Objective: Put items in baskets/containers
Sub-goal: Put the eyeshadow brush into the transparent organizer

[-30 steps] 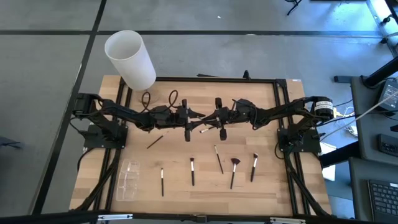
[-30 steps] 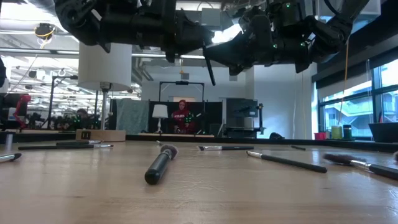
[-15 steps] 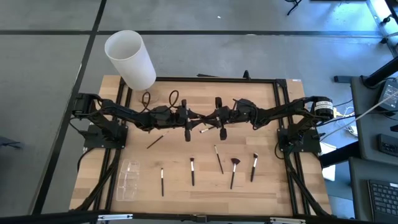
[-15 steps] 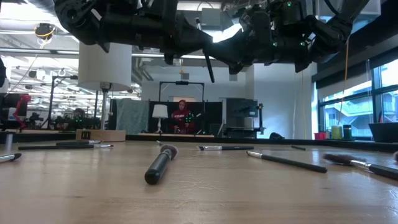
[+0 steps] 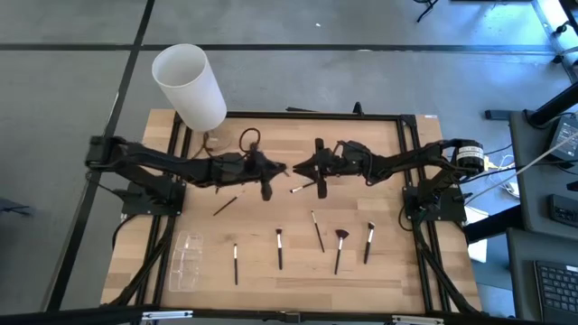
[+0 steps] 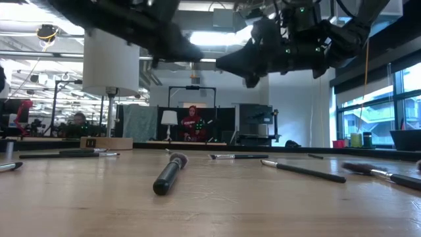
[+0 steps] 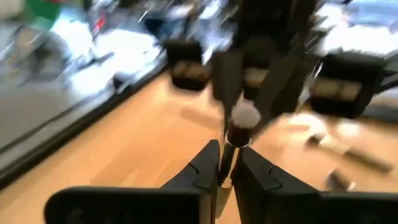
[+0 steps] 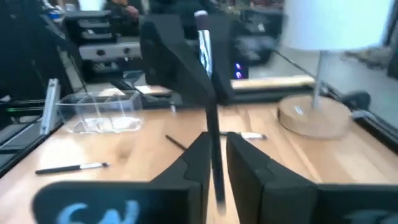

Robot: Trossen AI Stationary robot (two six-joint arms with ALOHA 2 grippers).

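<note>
High view, left gripper (image 5: 275, 171): hanging over mid-table, meeting the right gripper (image 5: 303, 168) tip to tip.
High view, brushes: lying loose on the wood, six counted, from the dark stick (image 5: 226, 205) across to the fan brush (image 5: 340, 246); a seventh, pale-tipped brush (image 5: 296, 189), showing just under the grippers.
High view, container (image 5: 187, 260): sitting at the left front edge, one counted, showing nothing inside.
High view, white cylinder (image 5: 190, 86): standing at the far left corner, one counted.
Low view: both arms hovering well above the table, brushes lying flat below.
Left wrist view: fingers (image 7: 202, 168) closing together, clamping on a thin brush handle (image 7: 227, 146).
Right wrist view: thin handle (image 8: 213, 146) held in the left gripper; right gripper part open and empty.
Progress: barely starting; all brushes waiting outside the container.
</note>
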